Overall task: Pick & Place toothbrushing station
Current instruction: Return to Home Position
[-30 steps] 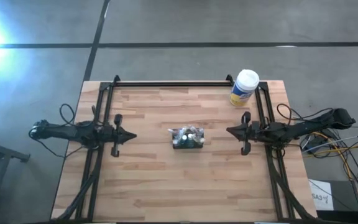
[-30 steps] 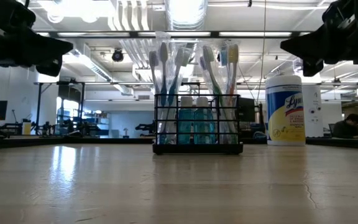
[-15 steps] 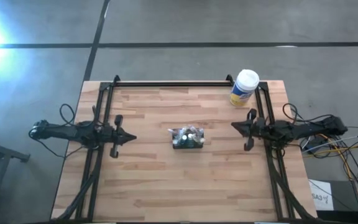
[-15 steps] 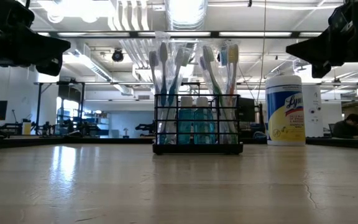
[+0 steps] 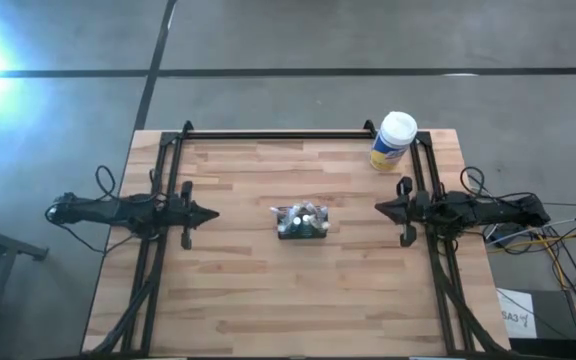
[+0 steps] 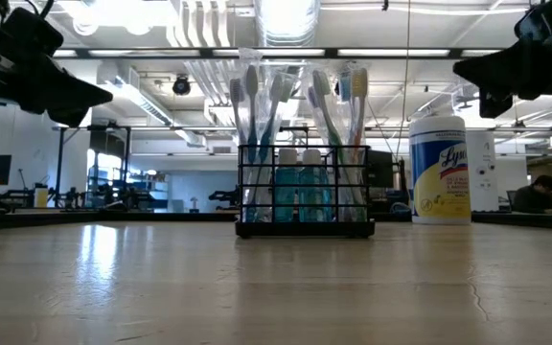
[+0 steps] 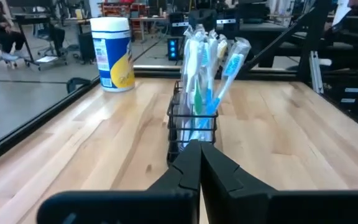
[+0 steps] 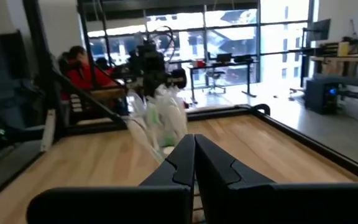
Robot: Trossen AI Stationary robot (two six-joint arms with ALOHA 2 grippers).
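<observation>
The toothbrushing station (image 5: pixel 302 222) is a small black wire holder with several toothbrushes standing upright in it. Its base rests on the wooden table at the middle; it also shows in the low view (image 6: pixel 304 187) and the left wrist view (image 7: pixel 194 118). My left gripper (image 5: pixel 214 214) is shut and empty, above the table at the station's left. My right gripper (image 5: pixel 378 209) is shut and empty, above the table at the station's right. In the right wrist view the station (image 8: pixel 163 118) stands beyond the shut fingers.
A yellow canister with a white cap (image 5: pixel 393 141) stands upright at the table's far right corner. A black metal frame (image 5: pixel 278 134) runs along the far edge and both sides. People sit in the room beyond the table (image 8: pixel 82 68).
My right gripper has drawn back toward the table's right edge, away from the station. My left gripper has dipped a little in place. The station has not moved.
</observation>
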